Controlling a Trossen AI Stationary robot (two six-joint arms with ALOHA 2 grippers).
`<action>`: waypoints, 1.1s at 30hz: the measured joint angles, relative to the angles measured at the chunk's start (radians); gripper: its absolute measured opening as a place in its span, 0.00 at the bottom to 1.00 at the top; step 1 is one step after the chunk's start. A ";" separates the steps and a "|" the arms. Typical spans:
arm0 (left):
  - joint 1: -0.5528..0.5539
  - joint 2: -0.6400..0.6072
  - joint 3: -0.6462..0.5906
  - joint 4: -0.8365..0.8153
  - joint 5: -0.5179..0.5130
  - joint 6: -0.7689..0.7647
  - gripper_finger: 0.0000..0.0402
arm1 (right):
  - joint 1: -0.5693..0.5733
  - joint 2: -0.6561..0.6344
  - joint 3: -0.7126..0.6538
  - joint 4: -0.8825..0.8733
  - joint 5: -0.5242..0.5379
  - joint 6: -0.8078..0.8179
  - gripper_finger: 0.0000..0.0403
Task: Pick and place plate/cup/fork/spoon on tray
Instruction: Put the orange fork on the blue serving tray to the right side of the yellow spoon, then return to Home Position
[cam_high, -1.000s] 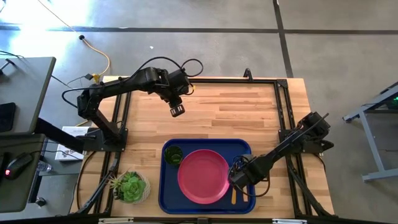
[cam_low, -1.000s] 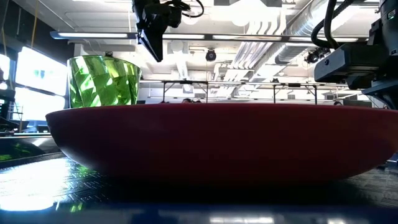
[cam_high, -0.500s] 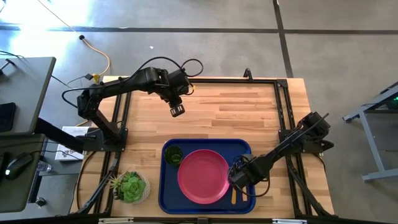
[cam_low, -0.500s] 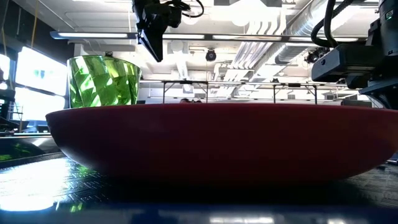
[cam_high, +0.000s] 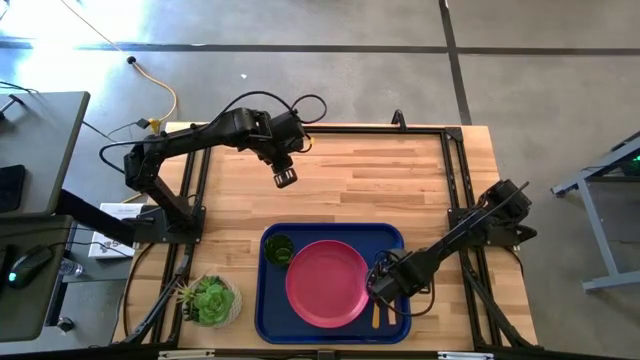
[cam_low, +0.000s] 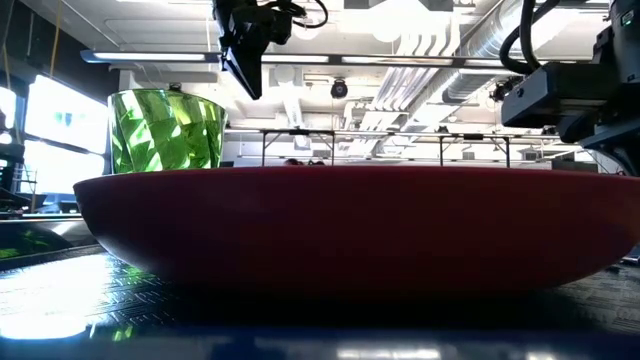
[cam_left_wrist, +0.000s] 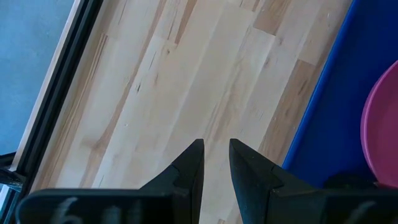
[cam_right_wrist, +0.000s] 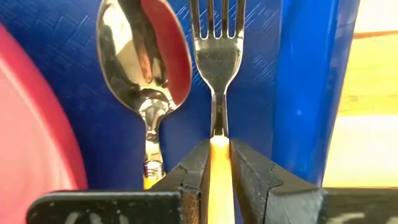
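Note:
The dark-blue tray (cam_high: 270, 318) lies at the table's near edge. The pink plate (cam_high: 327, 283) rests in its middle, and the green cup (cam_high: 279, 249) stands in its far left corner. The spoon (cam_right_wrist: 146, 56) and the fork (cam_right_wrist: 217, 37) lie side by side on the tray floor, right of the plate. My right gripper (cam_high: 383, 290) is low over the tray's right part and shut on the fork. My left gripper (cam_high: 285, 179) hangs slightly open and empty above the bare table, beyond the tray. My right gripper pinches the fork's orange handle (cam_right_wrist: 218, 152) between its two fingers, just behind the metal neck. The fingers point down across the fork. The fork points away from the fingers with its tines over the tray floor; whether it rests there, I cannot tell.
A potted green succulent (cam_high: 210, 300) stands on the table left of the tray. The tray's raised right rim (cam_right_wrist: 308, 87) runs close beside the fork. Bare wood spreads across the table's far half.
In the low view, my right arm's wrist has moved a little over the tray's right part. The plate and cup have stayed where they were.

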 joint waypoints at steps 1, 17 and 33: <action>0.000 0.000 0.000 0.000 0.000 0.000 0.16 | 0.000 -0.002 0.000 0.002 0.000 0.000 0.13; 0.000 -0.002 0.000 -0.004 0.037 0.042 0.16 | -0.006 -0.076 0.002 -0.045 0.087 -0.010 0.13; -0.100 -0.209 0.000 0.026 0.113 -0.015 0.16 | -0.052 -0.302 0.002 -0.068 0.547 -0.384 0.13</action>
